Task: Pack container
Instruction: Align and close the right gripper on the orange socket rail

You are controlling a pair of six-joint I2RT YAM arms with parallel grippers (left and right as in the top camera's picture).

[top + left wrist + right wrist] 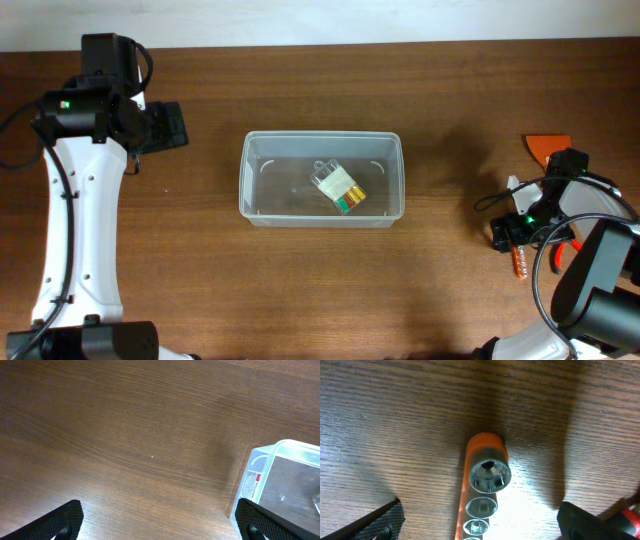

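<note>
on the table (200,290): brown wood grain, container (320,178) central
left hand (160,527): wide, empty
right hand (480,522): wide, above socket rail (487,475)

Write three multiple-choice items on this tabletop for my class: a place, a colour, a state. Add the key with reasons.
1. Relative to the container, the small clear case lies: A inside; B left of it; C behind it.
2. The socket rail is: A blue; B orange; C white.
3. The left claw is: A open, empty; B shut on the case; C shut on the rim.
Key: 1 A, the container surrounds it; 2 B, its orange end shows; 3 A, its fingers stand wide apart.
</note>
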